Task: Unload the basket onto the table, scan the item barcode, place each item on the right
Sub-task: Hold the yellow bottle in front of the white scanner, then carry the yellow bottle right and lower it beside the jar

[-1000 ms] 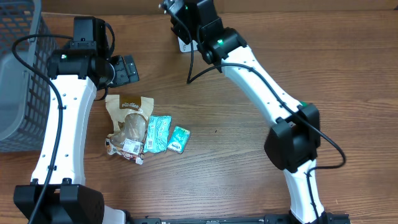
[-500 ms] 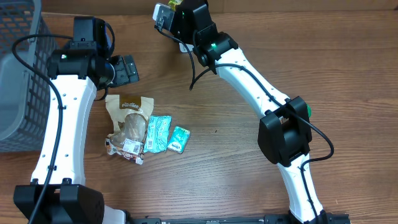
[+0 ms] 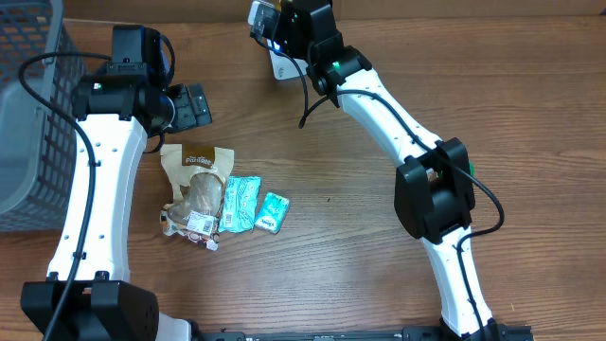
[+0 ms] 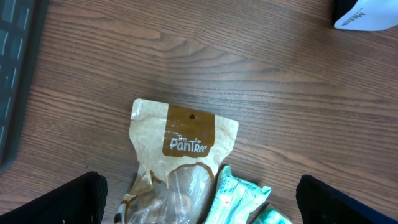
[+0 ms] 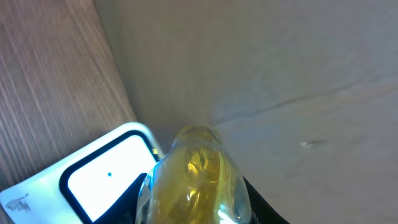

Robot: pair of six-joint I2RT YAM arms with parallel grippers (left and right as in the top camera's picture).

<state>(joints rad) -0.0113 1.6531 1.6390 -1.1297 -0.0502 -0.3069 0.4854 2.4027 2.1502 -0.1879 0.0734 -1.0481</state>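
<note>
right gripper: clenched on the item, a yellowish translucent thing
item: held just over the scanner
scanner: white with a dark-framed white window, on the counter
left gripper: released, jaws wide, well left of the scanner, above the pouch
pouch: brown, lying flat, 2 teal packets beside it on the scanner's side

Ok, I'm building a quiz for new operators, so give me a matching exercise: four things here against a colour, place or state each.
1 Pantree pouch
2 basket
3 scanner
4 left gripper

a white with a dark-framed white window
b open, empty
c grey, far left
d brown, beside teal packets

Pairs: 1-d, 2-c, 3-a, 4-b
</note>
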